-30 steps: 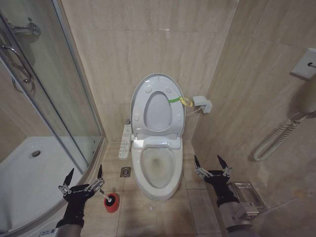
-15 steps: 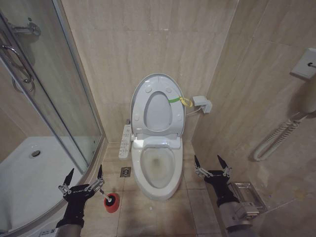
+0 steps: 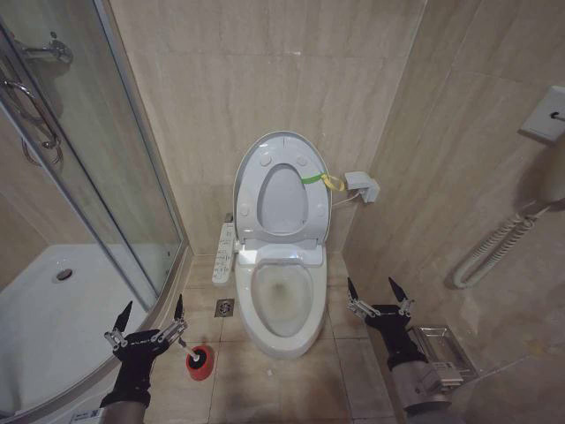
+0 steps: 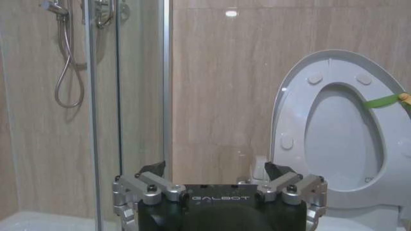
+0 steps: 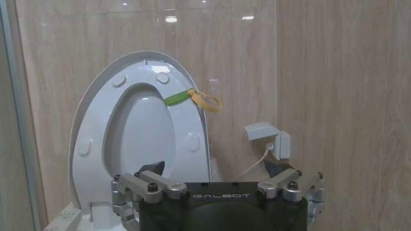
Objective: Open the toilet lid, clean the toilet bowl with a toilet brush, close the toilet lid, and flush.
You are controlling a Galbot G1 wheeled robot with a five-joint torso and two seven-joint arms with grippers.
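Toilet lid [image 3: 281, 189] stands raised; head view alone shows toilet brush [image 3: 192, 353] beside spread left gripper [image 3: 151, 315]; right gripper [image 3: 370, 291] spread

My left gripper [image 3: 150, 320] hides most of the toilet brush [image 3: 189, 352]: only a bit of dark head and handle shows just by the base of that gripper's right finger, in the red cup [image 3: 199, 362]; bristles too small to make out.

Left wrist view: my own gripper body [image 4: 220, 206] is cut off at the frame edge. Beyond it, the toilet lid [image 4: 343, 122] runs out of frame on one side, and its green band [image 4: 385, 101] is clipped.

Right wrist view: my right gripper [image 5: 218, 175] covers the foot of the lid; the hinge is hidden.

Head view: the tray [image 3: 446, 353] just beside my right forearm is partly covered by it; contents unreadable.
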